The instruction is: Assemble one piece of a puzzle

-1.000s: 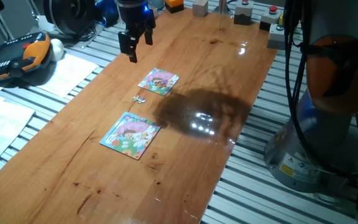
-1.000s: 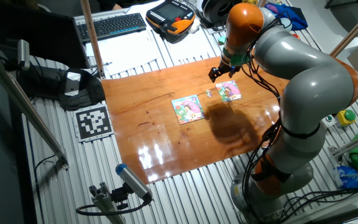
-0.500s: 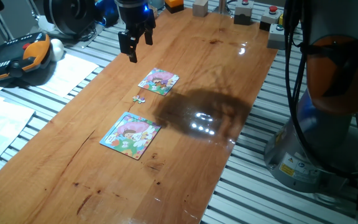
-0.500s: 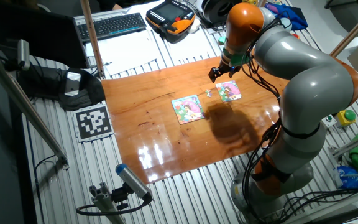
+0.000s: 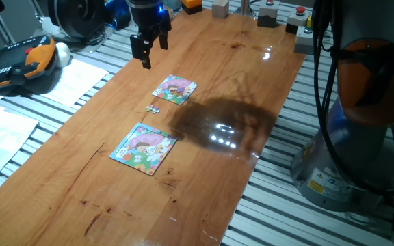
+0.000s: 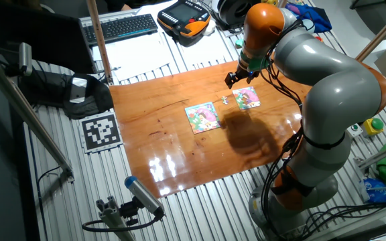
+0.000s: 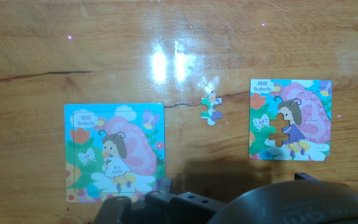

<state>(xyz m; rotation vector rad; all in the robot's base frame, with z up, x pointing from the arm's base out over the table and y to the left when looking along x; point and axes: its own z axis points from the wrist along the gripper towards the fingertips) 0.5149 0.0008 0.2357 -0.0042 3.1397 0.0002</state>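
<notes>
One loose piece [image 7: 211, 109] lies flat on the surface [image 5: 252, 75] between my two puzzles, touching neither. From the hand view it sits just left of the puzzle [image 7: 290, 120], whose left edge shows a notched gap. The other puzzle [image 7: 115, 152] lies further left, well apart from the piece.

My end effector [image 5: 149, 49] hangs above the surface, nearer the far edge than any of these. In one fixed view the piece [image 5: 153, 107] is well below and short of it, with the puzzle [image 5: 175, 89] in between. Its fingers [image 5: 136, 45] stand apart with nothing between them.

That surface is glossy reddish wood with bright light glare and a dark arm shadow across its middle. It rests on a ribbed metal bench. Beyond the far edge I see a keyboard [image 6: 122, 27], a pendant [image 6: 184, 15] and papers [image 5: 75, 78]. A printed marker tag [image 6: 101, 131] lies on the bench off one corner.
</notes>
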